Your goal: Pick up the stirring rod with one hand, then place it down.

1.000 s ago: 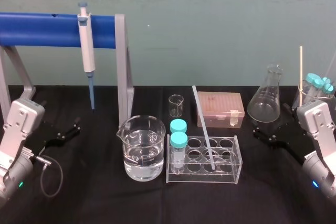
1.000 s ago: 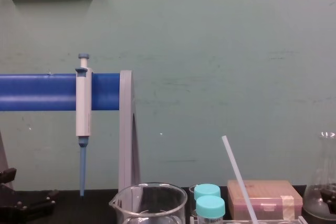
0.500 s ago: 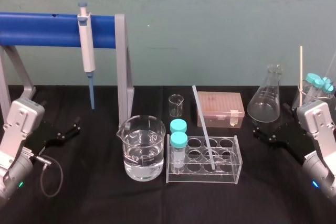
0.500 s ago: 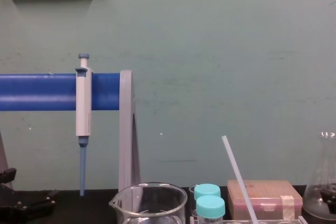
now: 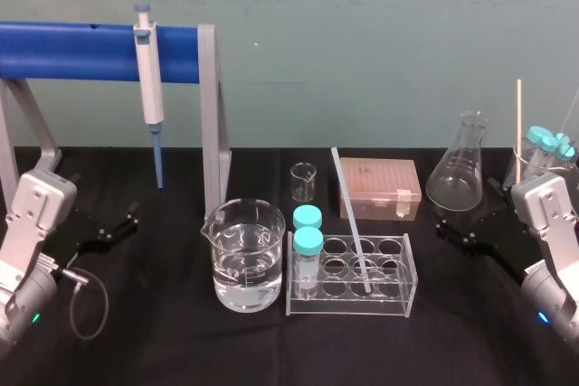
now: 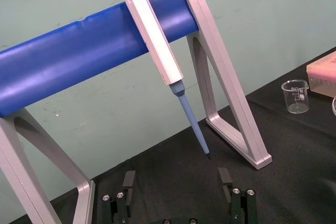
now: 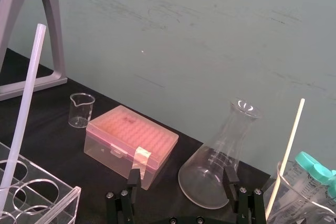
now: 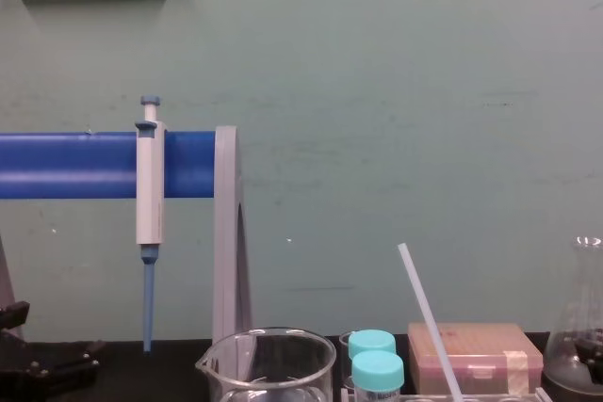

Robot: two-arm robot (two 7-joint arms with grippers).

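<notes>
The stirring rod point(image 5: 351, 223) is a thin translucent white rod that leans in the clear tube rack point(image 5: 395, 298) at mid-table, its top tilted back and to the left. It also crosses the right wrist view as the stirring rod point(image 7: 23, 114) and rises at the bottom of the chest view as the stirring rod point(image 8: 429, 322). My right gripper point(image 5: 455, 234) rests open on the black table right of the rack, well apart from the rod; its fingers point(image 7: 134, 178) hold nothing. My left gripper point(image 5: 113, 230) lies open and empty at the far left, its fingers point(image 6: 128, 179) spread.
A beaker of water point(image 5: 244, 255) and two teal-capped vials point(image 5: 308, 243) stand left of the rod. Behind are a small beaker point(image 5: 304, 181), a pink tip box point(image 5: 380, 185) and a conical flask point(image 5: 461, 169). A pipette point(image 5: 149, 79) hangs on the blue stand point(image 5: 72, 50).
</notes>
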